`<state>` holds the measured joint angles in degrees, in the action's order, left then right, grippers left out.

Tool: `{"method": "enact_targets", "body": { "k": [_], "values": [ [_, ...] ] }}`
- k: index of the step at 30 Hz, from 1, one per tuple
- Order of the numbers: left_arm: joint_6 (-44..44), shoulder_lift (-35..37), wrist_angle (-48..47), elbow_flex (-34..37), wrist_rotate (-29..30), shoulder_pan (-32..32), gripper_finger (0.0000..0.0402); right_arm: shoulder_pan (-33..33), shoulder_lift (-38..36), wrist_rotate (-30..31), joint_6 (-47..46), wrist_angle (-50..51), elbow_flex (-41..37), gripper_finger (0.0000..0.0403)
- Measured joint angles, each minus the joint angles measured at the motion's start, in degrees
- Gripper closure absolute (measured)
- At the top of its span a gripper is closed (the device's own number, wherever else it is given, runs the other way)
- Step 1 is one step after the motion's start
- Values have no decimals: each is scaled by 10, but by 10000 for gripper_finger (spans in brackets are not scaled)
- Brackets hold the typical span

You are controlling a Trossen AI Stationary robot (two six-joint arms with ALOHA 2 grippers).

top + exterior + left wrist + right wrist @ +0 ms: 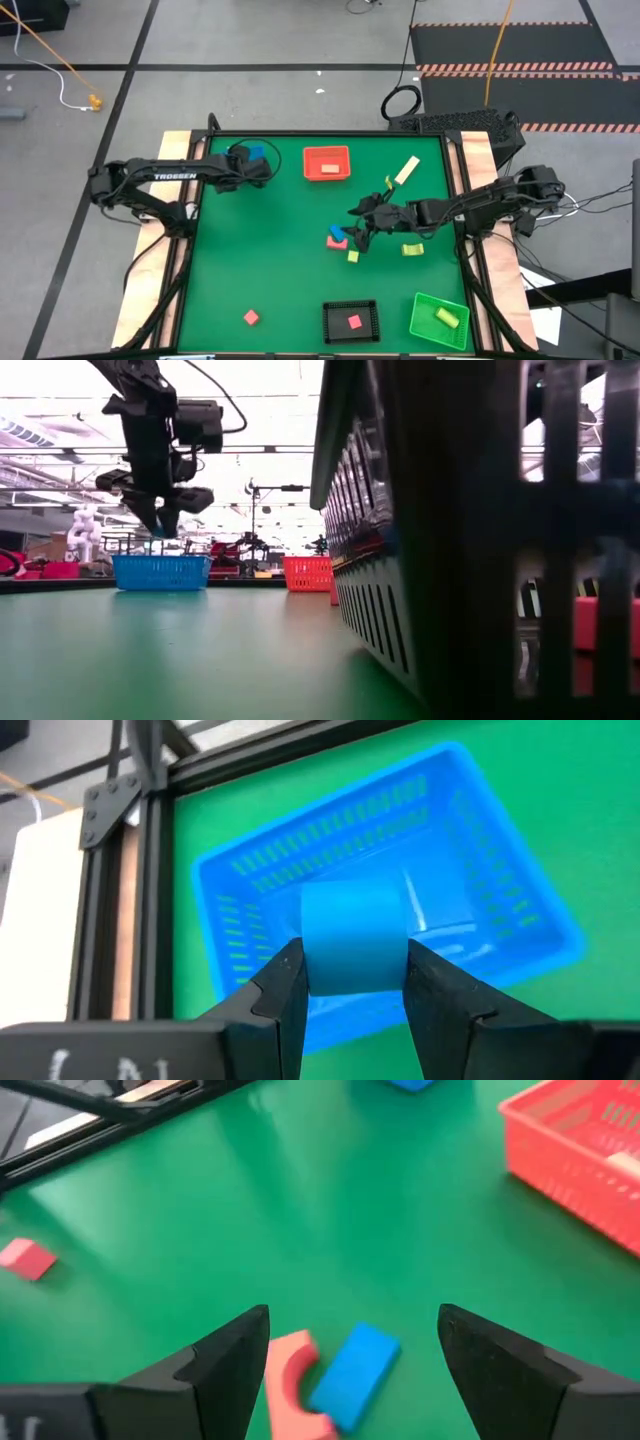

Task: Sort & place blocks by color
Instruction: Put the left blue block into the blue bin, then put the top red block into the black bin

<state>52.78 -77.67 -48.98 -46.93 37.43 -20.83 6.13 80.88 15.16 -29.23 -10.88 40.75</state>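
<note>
My left gripper (355,965) hangs over the blue tray (470,840) near the table's far left corner (250,160) and is shut on a blue block (352,925). My right gripper (352,1320) is open and hovers above a pink block (292,1380) and a blue bar (355,1368), which lie side by side on the green mat (335,238). Loose on the mat are three yellow-green blocks (352,256) (412,248), a tan bar (407,170) and a pink cube (251,317). One pink block (353,321) lies in the black tray and a yellow one (445,317) in the green tray. My left gripper pinches the blue block between its two fingers, one finger (285,985) on each of two opposite side faces (318,970). The fingers come from above, pointing down. The block is lifted clear and hangs over the inside of the blue tray.
The red tray (327,163) stands at the far middle, the black tray (351,320) at the near edge and the green tray (440,318) at the near right. In the low view the black tray's wall (450,560) fills the right half. Bare mat lies left of centre.
</note>
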Motion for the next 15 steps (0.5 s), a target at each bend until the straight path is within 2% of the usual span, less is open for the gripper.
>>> {"method": "enact_targets", "body": {
  "k": [8,15],
  "values": [
    [1,0,26,37,0,-28,270,-23,0,-3,0,1,0,122],
    [0,0,28,40,18,-37,140,-23,0,-3,0,4,0,122]
  ]
}}
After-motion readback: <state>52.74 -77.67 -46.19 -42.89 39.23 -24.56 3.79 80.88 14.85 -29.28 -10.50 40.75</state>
